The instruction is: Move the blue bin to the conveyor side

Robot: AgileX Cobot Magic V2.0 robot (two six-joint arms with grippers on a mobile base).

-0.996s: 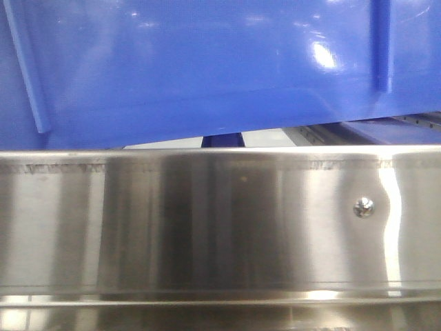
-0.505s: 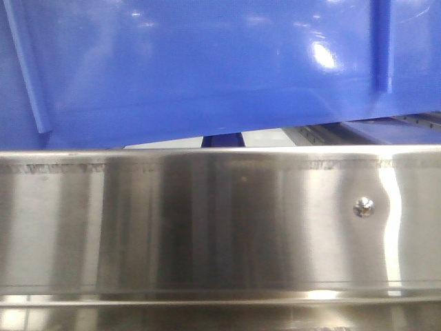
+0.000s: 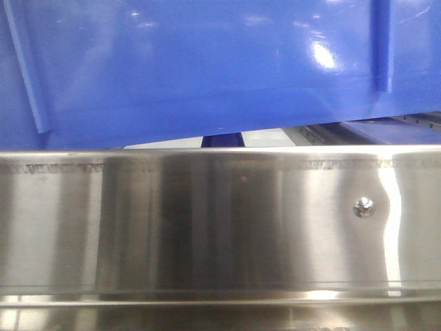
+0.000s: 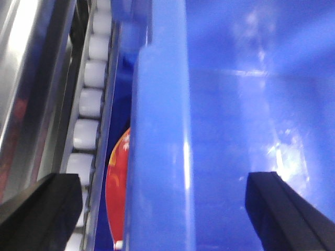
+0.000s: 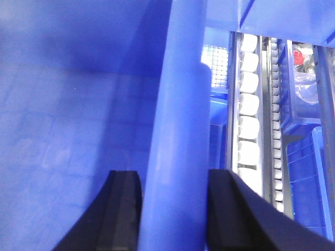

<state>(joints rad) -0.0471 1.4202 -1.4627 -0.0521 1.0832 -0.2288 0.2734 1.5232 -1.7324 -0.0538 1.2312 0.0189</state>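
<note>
The blue bin [image 3: 207, 62] fills the top of the front view, its glossy ribbed wall sitting slanted above a steel rail. In the left wrist view my left gripper [image 4: 162, 209] is open, its black fingers [image 4: 42, 209] far apart on either side of the bin's thick rim [image 4: 157, 157] without touching it. On the other side, my right gripper [image 5: 175, 209] is shut on the bin's rolled rim [image 5: 178, 130], both fingers [image 5: 123, 209] pressed against it. The conveyor is in view beside the bin.
A brushed stainless steel rail [image 3: 220, 221] with a screw [image 3: 363, 207] runs across the front. Tracks of white rollers [image 4: 86, 104] [image 5: 248, 110] flank the bin. A red object [image 4: 118, 193] lies beside the bin's left wall. More blue crates [image 5: 309, 183] stand on the right.
</note>
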